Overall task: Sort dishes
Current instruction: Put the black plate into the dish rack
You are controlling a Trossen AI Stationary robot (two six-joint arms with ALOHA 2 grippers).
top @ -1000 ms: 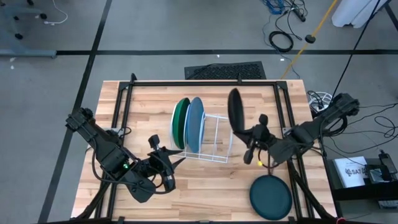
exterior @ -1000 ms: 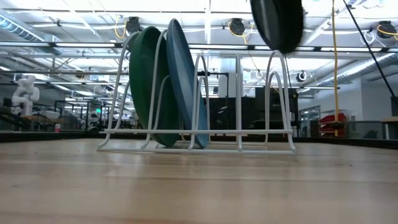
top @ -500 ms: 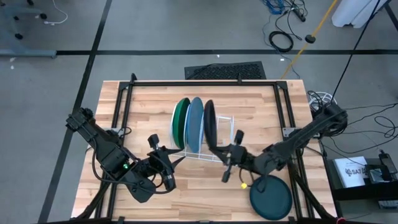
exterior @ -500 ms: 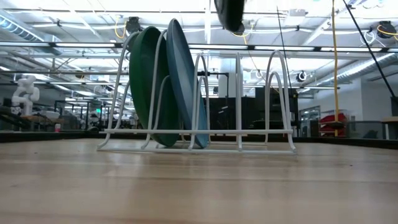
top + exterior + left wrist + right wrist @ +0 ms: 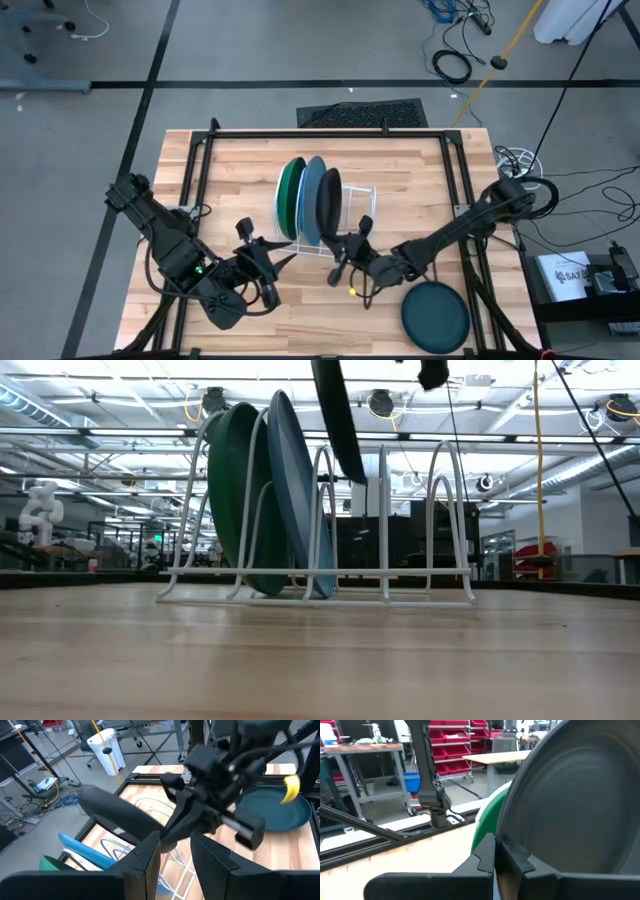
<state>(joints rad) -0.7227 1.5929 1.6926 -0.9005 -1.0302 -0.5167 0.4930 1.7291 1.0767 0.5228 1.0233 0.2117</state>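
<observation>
The white wire rack [image 5: 356,222] stands mid-table. The green plate [image 5: 289,198] and the light blue plate [image 5: 312,200] stand on edge in its left slots. My right gripper [image 5: 341,244] is shut on the black plate [image 5: 329,203], which stands on edge right next to the light blue one. In the low view the black plate [image 5: 337,420] tilts, and its lower edge [image 5: 357,476] is between the wire loops. The dark teal plate [image 5: 435,318] lies flat at the near right. My left gripper [image 5: 175,851] waits near the table's front left, fingers a little apart and empty. My right gripper pinches the black plate's rim [image 5: 506,836] between its two fingers, at the plate's near edge [image 5: 334,234]. The fingers come roughly level from the table's near right. The plate stands on edge and tilted. Whether it touches the rack, I cannot tell.
A dark metal frame [image 5: 330,134] runs round the tabletop. The rack's right slots [image 5: 430,530] hold nothing. Bare wood lies in front of the rack [image 5: 320,310]. The right arm [image 5: 450,235] reaches across the table's right half, above the teal plate's far side.
My right gripper has carried the black plate from above the rack's right end toward the table's left, up to the light blue plate, and has gone down. The plate's lower edge now sits among the rack's wire loops, and the plate tilts.
</observation>
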